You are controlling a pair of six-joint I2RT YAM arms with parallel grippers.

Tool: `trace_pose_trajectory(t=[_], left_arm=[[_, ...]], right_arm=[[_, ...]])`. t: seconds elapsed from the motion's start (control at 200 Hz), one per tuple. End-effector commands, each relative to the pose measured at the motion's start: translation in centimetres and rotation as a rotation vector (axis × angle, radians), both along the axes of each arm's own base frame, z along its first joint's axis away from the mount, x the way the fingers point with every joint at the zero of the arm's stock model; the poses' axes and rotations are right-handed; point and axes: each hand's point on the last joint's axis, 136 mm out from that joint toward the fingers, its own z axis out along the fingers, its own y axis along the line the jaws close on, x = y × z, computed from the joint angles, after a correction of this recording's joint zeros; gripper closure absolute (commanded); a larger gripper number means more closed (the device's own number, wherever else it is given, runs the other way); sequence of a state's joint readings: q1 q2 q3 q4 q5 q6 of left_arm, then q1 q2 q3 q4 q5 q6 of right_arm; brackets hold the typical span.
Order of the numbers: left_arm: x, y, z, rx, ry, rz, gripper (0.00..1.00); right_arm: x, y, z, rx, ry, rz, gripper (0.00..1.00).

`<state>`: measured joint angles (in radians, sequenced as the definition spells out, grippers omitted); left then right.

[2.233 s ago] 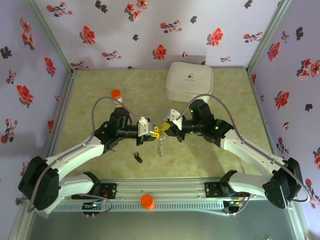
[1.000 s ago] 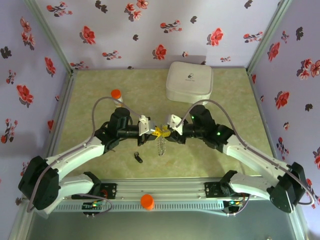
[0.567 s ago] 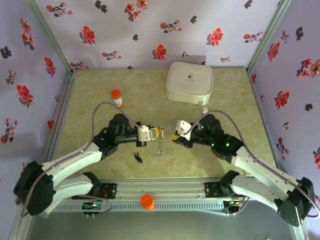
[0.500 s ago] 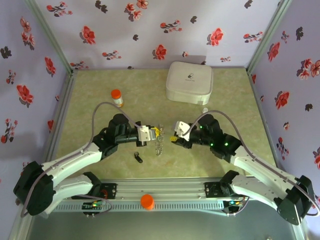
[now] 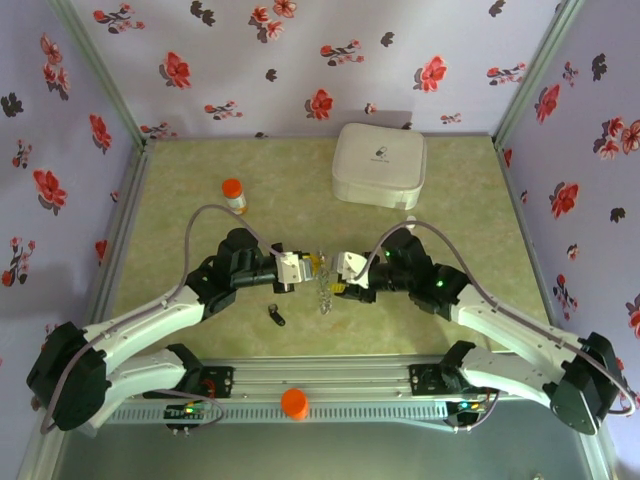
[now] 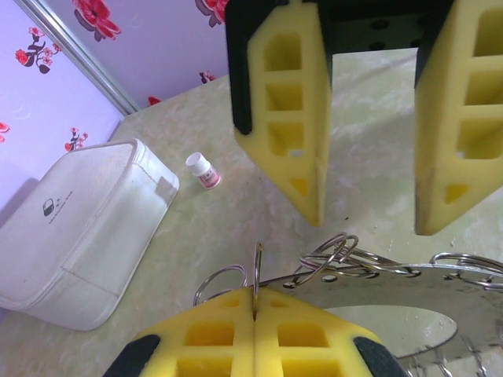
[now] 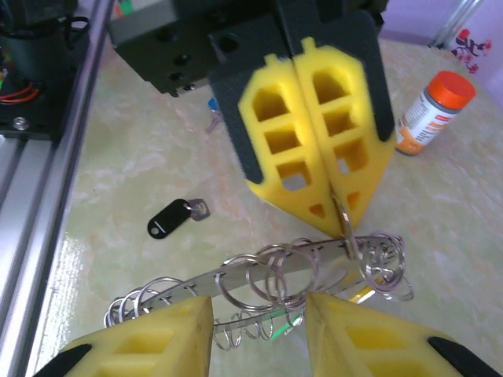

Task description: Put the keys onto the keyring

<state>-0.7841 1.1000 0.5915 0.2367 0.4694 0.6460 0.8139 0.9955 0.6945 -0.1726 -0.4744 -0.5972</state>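
Observation:
The keyring is a flat metal strip threaded with several wire rings, hanging above the table. My left gripper is shut on one upright ring at the strip's end. My right gripper is open, and its yellow fingers stand either side of the strip's middle rings without touching them. In the top view the left gripper and right gripper face each other across the keyring. Yellow and green key parts show under the strip. A black key lies loose on the table.
A white rounded box stands at the back, with a small white bottle in front of it. An orange-capped bottle is at the back left. The black key lies near the front rail.
My right gripper has moved left, back up to the keyring, after having drawn away from it. The left gripper still holds the ring in the same place.

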Motion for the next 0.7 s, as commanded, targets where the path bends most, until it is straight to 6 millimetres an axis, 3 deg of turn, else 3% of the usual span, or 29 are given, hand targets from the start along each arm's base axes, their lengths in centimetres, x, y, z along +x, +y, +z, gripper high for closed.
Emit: trace_pose_trajectory(t=[0.0,0.21,0.325,0.465,0.695], left_arm=[[0.4,-0.6,2.6,-0.082,-0.052,0.009,1.0],[0.2,-0.6,2.0,-0.09,0.011,0.014,1.0],[-0.4,-0.9,1.8,-0.103,0.065,-0.014,1.0],[-1.1,-1.3,1.9,-0.126,0.115,-0.054,1.0],[-1.9,-1.5,1.3,-0.12,0.144,-0.094,1.0]], right_arm=[[-1.2,-0.3,1.6,0.035,-0.025,0.036,0.66],[0.4,-1.7,4.0,0.14,-0.135,-0.088,0.74],[1.2,-1.3,3.7,0.123,-0.125,-0.109,0.74],[0.9,-0.1,3.6,0.116,-0.097,-0.057,0.74],[2.1,0.2,3.0,0.093,-0.114,-0.103,0.76]])
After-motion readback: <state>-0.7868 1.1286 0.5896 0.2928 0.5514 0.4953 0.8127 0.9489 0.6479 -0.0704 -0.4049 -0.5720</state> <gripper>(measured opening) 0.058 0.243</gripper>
